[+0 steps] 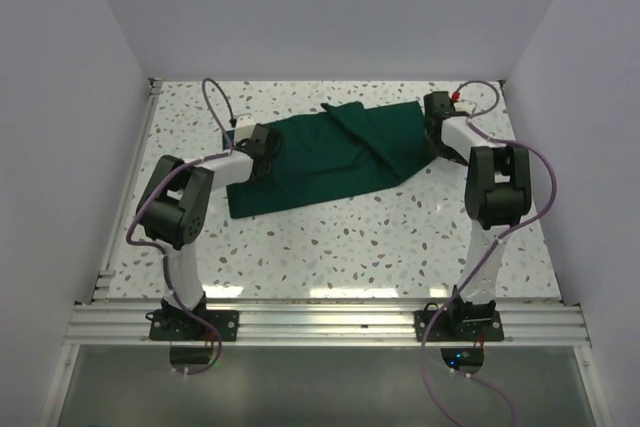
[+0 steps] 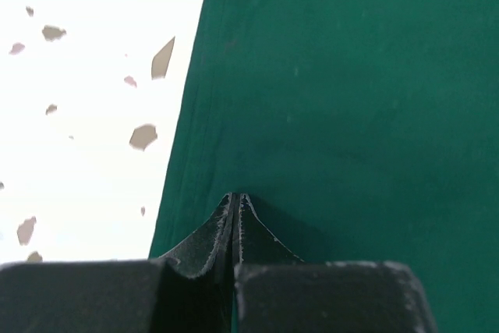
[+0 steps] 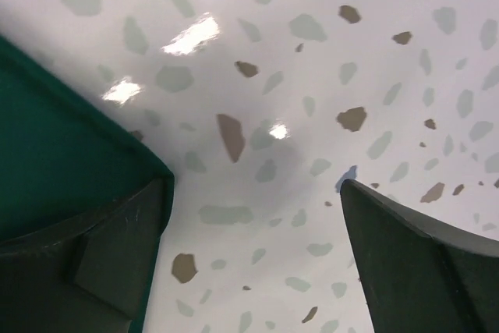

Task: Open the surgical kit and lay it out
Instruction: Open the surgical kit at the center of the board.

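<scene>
Unfolding is in hand: the left gripper (image 2: 235, 199) sits closed atop the cloth wrap (image 1: 330, 152), while the right gripper (image 3: 253, 193) gapes wide beside its corner, probably the next pinch.

I'm working in a robotics lab cell: a speckled terrazzo-look bench (image 1: 330, 247) is boxed by plain white walls (image 1: 330, 7) on three sides, and an aluminium extrusion rail (image 1: 330, 324) along the bench's near edge carries both arm bases (image 1: 185, 325), trailing purple cables (image 1: 553, 192).
</scene>
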Motion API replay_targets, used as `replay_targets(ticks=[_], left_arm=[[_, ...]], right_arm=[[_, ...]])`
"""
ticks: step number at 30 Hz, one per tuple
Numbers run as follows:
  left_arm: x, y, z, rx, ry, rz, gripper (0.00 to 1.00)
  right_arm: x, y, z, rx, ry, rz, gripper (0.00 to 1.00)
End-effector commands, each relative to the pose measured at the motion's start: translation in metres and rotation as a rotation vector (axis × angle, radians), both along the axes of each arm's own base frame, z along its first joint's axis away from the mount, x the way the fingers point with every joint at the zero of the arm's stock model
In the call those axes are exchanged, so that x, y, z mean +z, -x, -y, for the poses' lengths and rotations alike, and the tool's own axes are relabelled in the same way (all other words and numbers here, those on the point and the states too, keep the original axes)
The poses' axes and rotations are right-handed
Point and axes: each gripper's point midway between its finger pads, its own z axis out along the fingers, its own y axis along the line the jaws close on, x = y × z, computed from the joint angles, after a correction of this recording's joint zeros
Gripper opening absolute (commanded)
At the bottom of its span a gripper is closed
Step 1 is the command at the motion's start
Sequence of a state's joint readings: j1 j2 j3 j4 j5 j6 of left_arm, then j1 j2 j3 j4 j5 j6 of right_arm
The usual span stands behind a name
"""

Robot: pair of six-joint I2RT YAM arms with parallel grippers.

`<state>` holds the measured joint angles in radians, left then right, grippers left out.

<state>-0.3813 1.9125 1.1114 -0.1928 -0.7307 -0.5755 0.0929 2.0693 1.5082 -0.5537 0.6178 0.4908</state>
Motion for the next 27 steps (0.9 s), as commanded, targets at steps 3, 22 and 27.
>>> replay_targets(ticks=[3, 22, 27], left_arm=[[0.018, -0.037, -0.013, -0.008, -0.078, -0.015, 0.00], [-0.020, -0.116, -0.029, -0.037, 0.179, -0.068, 0.00], [-0.021, -0.133, -0.032, -0.041, 0.204, -0.054, 0.00]], right_arm=[[0.061, -0.006, 0.015, -0.067, 0.022, 0.158, 0.98], [0.138, -0.083, -0.265, 0.794, -0.371, 0.349, 0.98], [0.104, -0.099, -0.299, 0.842, -0.354, 0.277, 0.98]])
